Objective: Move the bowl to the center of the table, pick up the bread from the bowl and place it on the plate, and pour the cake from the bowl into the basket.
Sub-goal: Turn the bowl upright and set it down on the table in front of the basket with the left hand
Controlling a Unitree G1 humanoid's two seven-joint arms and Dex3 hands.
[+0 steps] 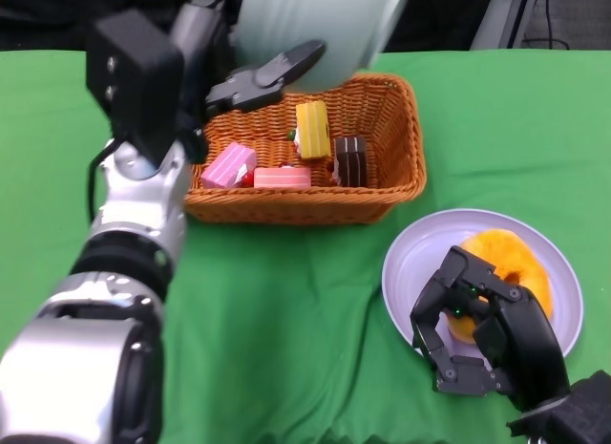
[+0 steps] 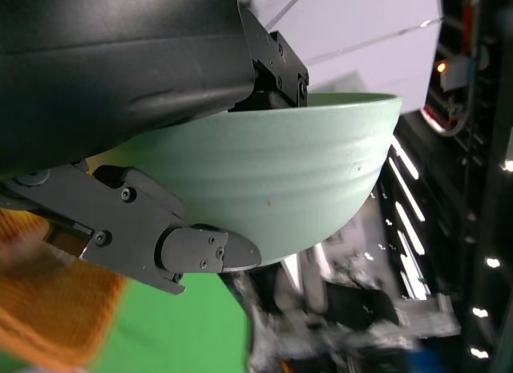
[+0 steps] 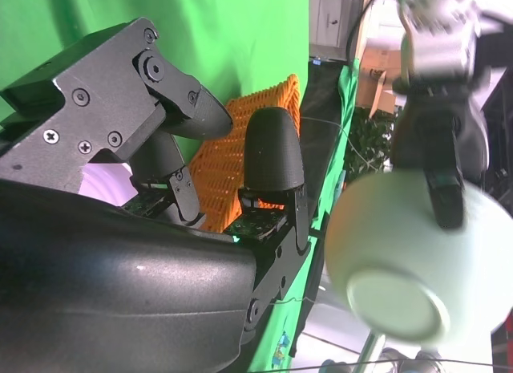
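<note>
My left hand (image 1: 250, 79) holds the pale green bowl (image 1: 320, 29) tipped over the far side of the orange wicker basket (image 1: 401, 167); the left wrist view shows its fingers (image 2: 160, 245) clamped on the bowl (image 2: 272, 180). Several cake pieces lie in the basket: yellow (image 1: 312, 129), brown (image 1: 350, 160) and two pink ones (image 1: 229, 166). The bread (image 1: 520, 263), a golden ring, sits on the lavender plate (image 1: 420, 253). My right hand (image 1: 482, 334) hovers over the plate, fingers closed, holding nothing. The raised bowl (image 3: 405, 257) also shows in the right wrist view.
Green cloth (image 1: 286, 310) covers the table, with bare cloth in front of the basket and to the left of the plate. My left forearm (image 1: 124, 263) runs along the left side. The basket (image 3: 232, 156) shows past my right fingers (image 3: 272, 152).
</note>
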